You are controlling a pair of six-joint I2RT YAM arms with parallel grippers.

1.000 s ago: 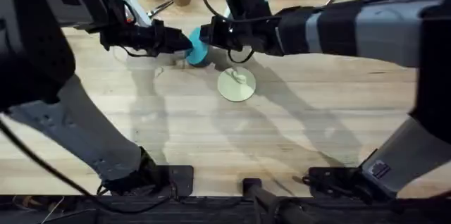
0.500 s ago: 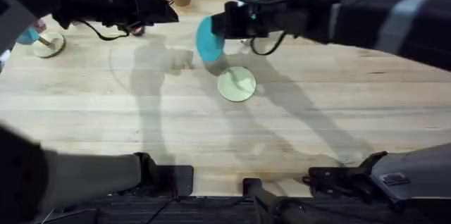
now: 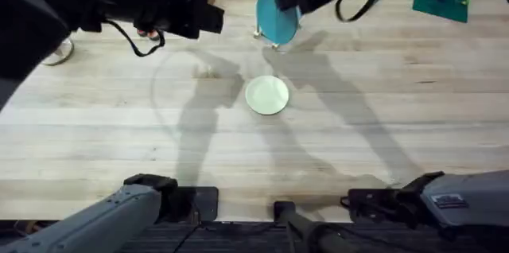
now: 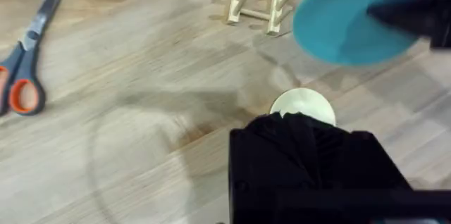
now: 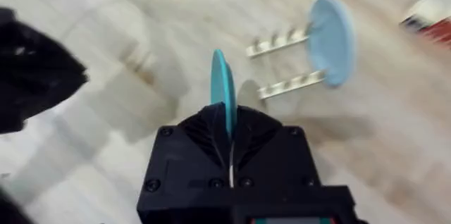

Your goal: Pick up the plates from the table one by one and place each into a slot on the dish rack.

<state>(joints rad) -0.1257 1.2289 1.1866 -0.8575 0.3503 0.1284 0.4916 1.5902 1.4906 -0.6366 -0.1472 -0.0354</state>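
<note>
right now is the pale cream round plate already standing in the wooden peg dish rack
No, the pale cream round plate lies flat on the light wood table, apart from the wooden peg dish rack.
</note>
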